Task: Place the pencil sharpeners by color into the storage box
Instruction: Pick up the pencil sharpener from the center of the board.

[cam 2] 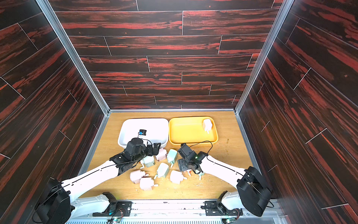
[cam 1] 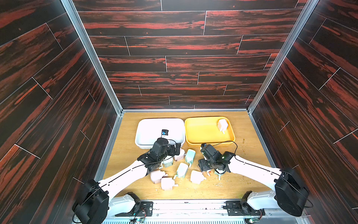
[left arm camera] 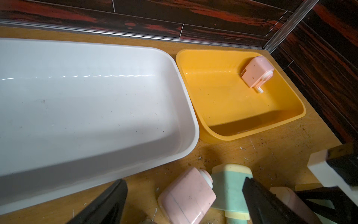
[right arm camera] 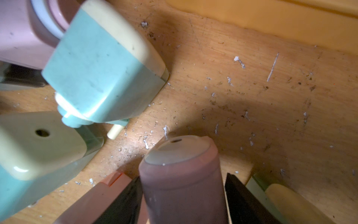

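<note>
— On the left, how does that end effector [left arm camera: 184,180] stand?
— Spread wide, holding nothing. Its fingers are well above the counter; lower down, a pink sharpener [left arm camera: 188,195] lies just on the near side of the white box [cam 1: 141,133], with a mint sharpener [left arm camera: 228,192] touching it.
— And the middle?
— More loose sharpeners [cam 1: 182,170], pink and mint, lie scattered on the counter near the boxes.
— The right end effector [right arm camera: 182,174]?
— Partly closed about a second pink sharpener [right arm camera: 180,155]. One finger is against it, the other just beside. Whether it truly grips, I cannot tell.
— Far right?
— A lone pink sharpener [cam 1: 222,125] lies in the yellow box [cam 1: 188,133], in its far right corner.
</note>
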`<state>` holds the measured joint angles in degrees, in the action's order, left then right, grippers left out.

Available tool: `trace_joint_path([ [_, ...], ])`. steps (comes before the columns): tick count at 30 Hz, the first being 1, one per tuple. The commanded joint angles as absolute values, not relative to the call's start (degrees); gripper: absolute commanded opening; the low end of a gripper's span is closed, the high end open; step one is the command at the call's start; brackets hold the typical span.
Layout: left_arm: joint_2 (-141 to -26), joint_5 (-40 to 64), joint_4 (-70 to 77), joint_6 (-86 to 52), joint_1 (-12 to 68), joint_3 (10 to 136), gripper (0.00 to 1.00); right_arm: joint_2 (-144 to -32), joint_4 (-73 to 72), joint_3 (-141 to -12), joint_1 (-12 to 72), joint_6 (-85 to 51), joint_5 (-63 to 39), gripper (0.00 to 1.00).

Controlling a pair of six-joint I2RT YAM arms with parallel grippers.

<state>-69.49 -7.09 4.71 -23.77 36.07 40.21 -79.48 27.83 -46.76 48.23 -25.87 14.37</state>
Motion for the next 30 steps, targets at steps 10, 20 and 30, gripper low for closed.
trace_joint_path([
  [10,-68.77,-7.66,5.34,-23.98,36.21,40.16,1.0,-77.02,30.98,-47.63,48.56,-24.32,17.84,0.17],
  [20,-69.61,-7.71,5.12,-24.26,36.21,40.69,1.0,-75.92,31.21,-48.97,48.55,-23.73,18.09,0.0],
  [30,-68.86,-11.0,5.79,-24.26,36.23,40.17,1.0,-72.96,36.48,-55.34,48.27,-20.59,24.34,0.0],
])
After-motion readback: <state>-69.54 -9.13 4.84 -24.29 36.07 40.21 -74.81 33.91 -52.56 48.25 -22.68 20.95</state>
